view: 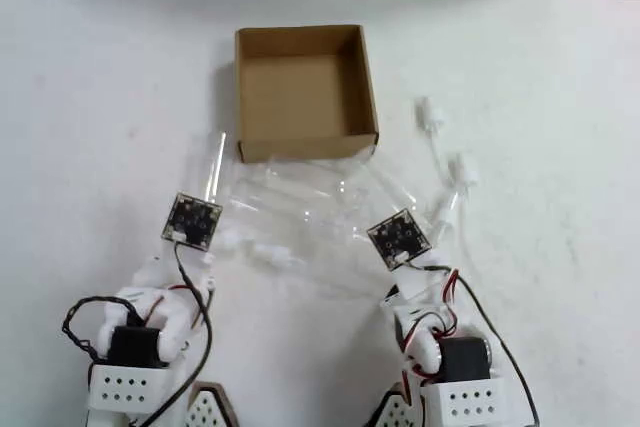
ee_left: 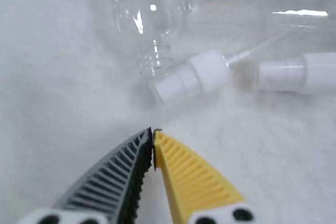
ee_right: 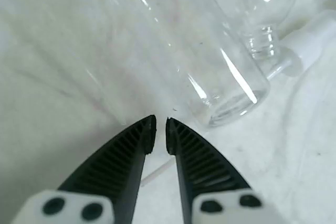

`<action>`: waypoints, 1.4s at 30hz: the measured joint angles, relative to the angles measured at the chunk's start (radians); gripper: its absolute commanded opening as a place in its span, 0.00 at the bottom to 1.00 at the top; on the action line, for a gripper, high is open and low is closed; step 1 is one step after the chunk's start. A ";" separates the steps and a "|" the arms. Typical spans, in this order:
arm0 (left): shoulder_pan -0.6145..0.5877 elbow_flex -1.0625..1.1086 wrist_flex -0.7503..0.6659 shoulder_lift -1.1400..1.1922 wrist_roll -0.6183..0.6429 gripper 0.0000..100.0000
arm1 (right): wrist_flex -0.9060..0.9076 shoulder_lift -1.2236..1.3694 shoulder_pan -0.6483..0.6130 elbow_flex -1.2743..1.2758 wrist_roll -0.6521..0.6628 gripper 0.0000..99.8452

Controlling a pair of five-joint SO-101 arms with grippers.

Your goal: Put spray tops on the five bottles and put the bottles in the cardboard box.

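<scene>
Several clear bottles (view: 300, 197) lie on their sides just in front of the open cardboard box (view: 305, 92). My left gripper (ee_left: 153, 132) is shut, its grey and yellow fingers pressed together with nothing held, a short way from a white spray top (ee_left: 191, 77) that lies at a bottle's neck (ee_left: 155, 59). A second spray top (ee_left: 294, 72) lies beside it. My right gripper (ee_right: 157, 125) has its black fingers almost touching, nothing between them, close to the base of a clear bottle (ee_right: 210, 72). Another bottle's neck (ee_right: 261, 43) lies by a white spray top (ee_right: 307, 38).
More spray tops (view: 432, 115) (view: 462, 172) lie on the white table right of the box, and a clear bottle lies to its front left. Both arms (view: 150, 332) (view: 440, 347) sit at the near edge. A thin tube (ee_right: 157, 171) lies under my right fingers.
</scene>
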 measured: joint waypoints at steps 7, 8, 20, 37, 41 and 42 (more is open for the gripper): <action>0.000 -0.057 -0.098 0.000 0.000 0.03 | 0.000 0.000 0.000 0.000 0.000 0.02; 0.000 -0.072 -0.112 0.000 0.000 0.03 | 0.000 0.000 0.000 0.000 0.000 0.02; 0.000 -0.325 -0.117 0.012 0.000 0.03 | 0.000 0.000 0.000 0.000 0.000 0.02; -0.002 -0.853 -0.146 0.907 0.000 0.12 | 0.000 0.000 0.000 0.000 0.000 0.02; -0.002 -0.922 -0.155 1.069 0.000 0.19 | 0.000 0.000 0.000 0.000 0.000 0.02; -0.002 -0.942 -0.157 1.106 0.000 0.19 | 0.000 0.000 0.000 0.000 0.000 0.02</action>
